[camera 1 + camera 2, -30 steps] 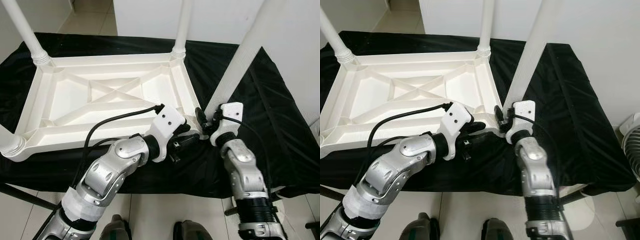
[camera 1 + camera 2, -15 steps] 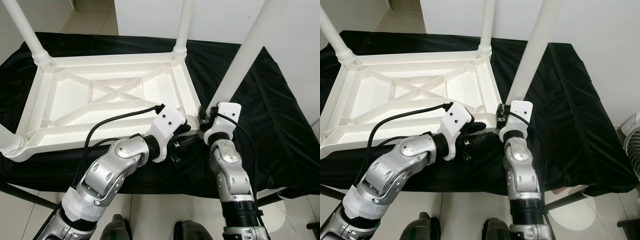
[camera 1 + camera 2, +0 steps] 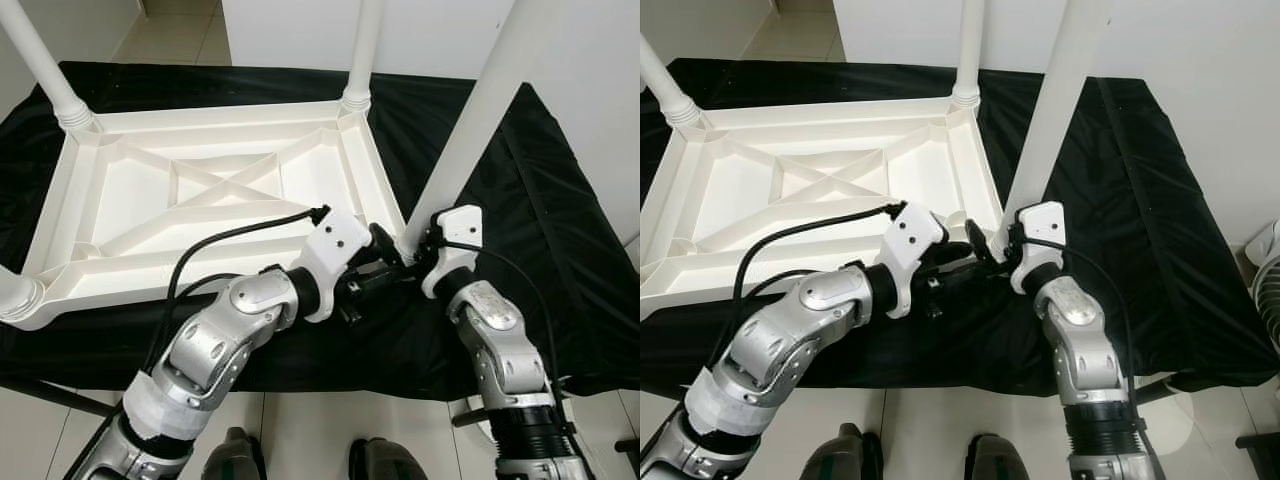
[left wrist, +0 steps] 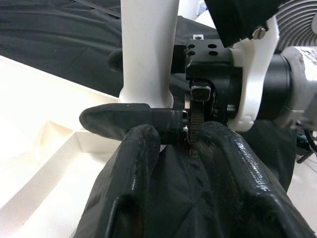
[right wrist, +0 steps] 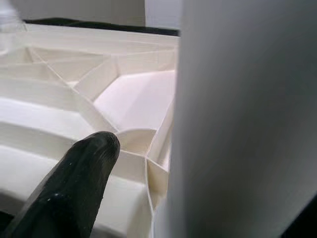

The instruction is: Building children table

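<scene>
The white plastic table top [image 3: 200,190] lies upside down on a black cloth. A long white leg [image 3: 470,130] leans over its near right corner, lower end at the corner socket. My right gripper [image 3: 410,255] is open around that leg near its base; one black finger [image 5: 74,183] shows beside the leg [image 5: 242,119]. My left gripper [image 3: 385,272] reaches in from the left, just in front of the same corner. Its two fingers [image 4: 133,163] stand a little apart over the cloth, with nothing between them, close to the leg [image 4: 148,49].
Three other legs stand in their sockets: far left [image 3: 45,65], far right [image 3: 362,50], near left [image 3: 15,295]. The black cloth [image 3: 540,200] covers the support, free to the right of the table top. A fan [image 3: 1265,270] stands on the floor at right.
My right forearm has swung out to the right, its gripper now open around the leg. The left gripper has edged closer to the leg's base. The view has shifted slightly.
</scene>
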